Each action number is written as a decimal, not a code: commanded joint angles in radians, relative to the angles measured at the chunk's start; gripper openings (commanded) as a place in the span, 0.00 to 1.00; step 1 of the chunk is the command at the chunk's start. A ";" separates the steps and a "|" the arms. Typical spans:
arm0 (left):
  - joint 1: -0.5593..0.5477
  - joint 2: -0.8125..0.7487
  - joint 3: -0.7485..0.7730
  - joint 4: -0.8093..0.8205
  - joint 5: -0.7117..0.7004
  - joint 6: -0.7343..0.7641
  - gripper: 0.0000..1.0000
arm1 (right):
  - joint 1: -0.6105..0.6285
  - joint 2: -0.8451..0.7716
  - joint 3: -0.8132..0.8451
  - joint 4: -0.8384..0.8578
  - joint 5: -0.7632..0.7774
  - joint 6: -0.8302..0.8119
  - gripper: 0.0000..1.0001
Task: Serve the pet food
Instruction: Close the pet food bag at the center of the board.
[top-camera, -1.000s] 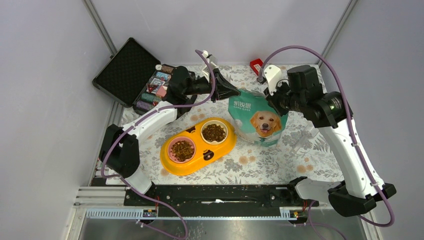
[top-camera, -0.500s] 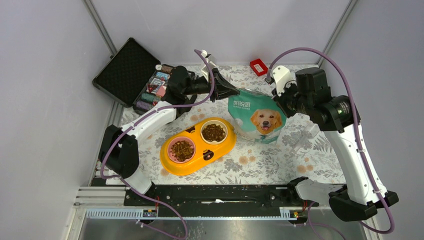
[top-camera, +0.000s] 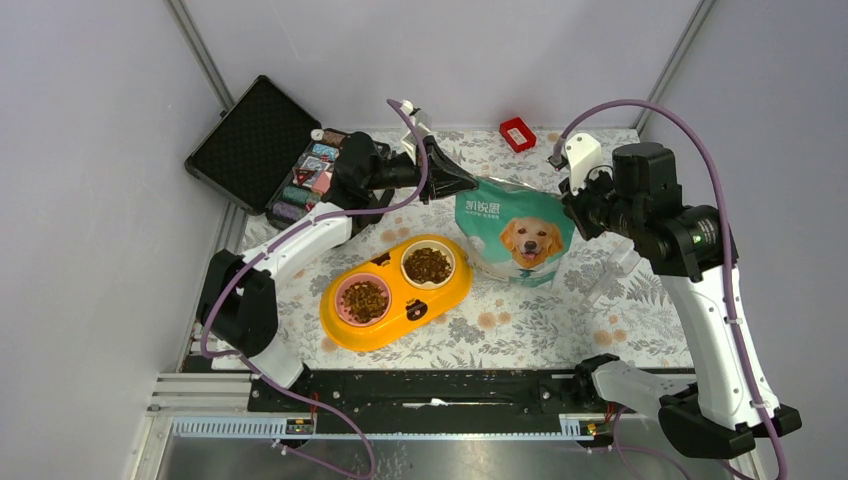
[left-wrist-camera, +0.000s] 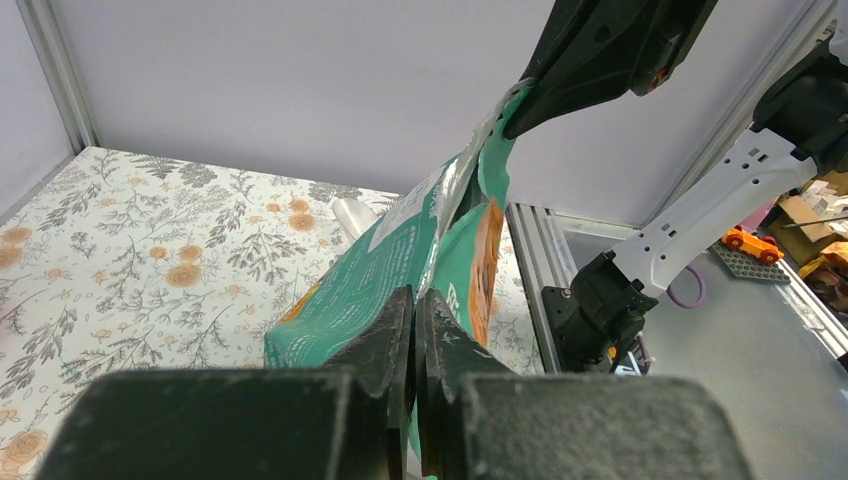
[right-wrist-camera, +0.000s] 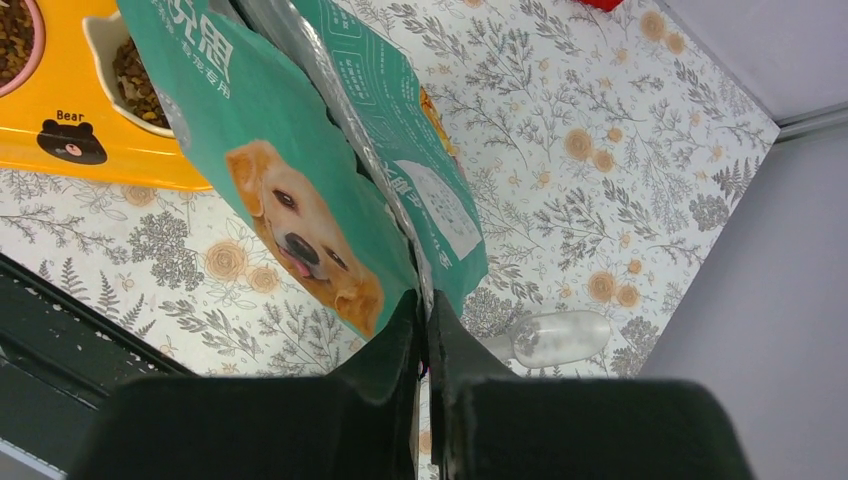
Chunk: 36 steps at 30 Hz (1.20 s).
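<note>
Top external view showed the pouch (top-camera: 515, 235) upright just beside the yellow feeder (top-camera: 345, 325), at its far right, with kibble (top-camera: 428, 265) in both feeder bowls. The left pincer (top-camera: 470, 185) pinched the pouch's top corner nearer the feeder, the right pincer (top-camera: 572, 203) the corner away from it. Serving looked done; best keep both corners level, clear of the feeder, and release together
</note>
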<state>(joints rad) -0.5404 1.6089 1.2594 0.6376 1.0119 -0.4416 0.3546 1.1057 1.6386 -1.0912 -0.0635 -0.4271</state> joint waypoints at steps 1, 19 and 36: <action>0.051 -0.100 0.020 0.153 -0.039 0.002 0.00 | -0.023 -0.023 -0.001 0.034 0.021 0.001 0.00; 0.131 -0.151 -0.038 0.217 -0.051 -0.051 0.00 | -0.132 -0.164 -0.193 0.116 0.059 0.041 0.00; 0.081 -0.075 0.003 0.413 -0.021 -0.237 0.00 | -0.026 -0.010 -0.058 0.163 -0.306 0.046 0.73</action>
<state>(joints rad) -0.4660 1.5837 1.1839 0.7811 1.0355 -0.6315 0.2615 1.0611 1.5116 -0.9600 -0.3614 -0.3714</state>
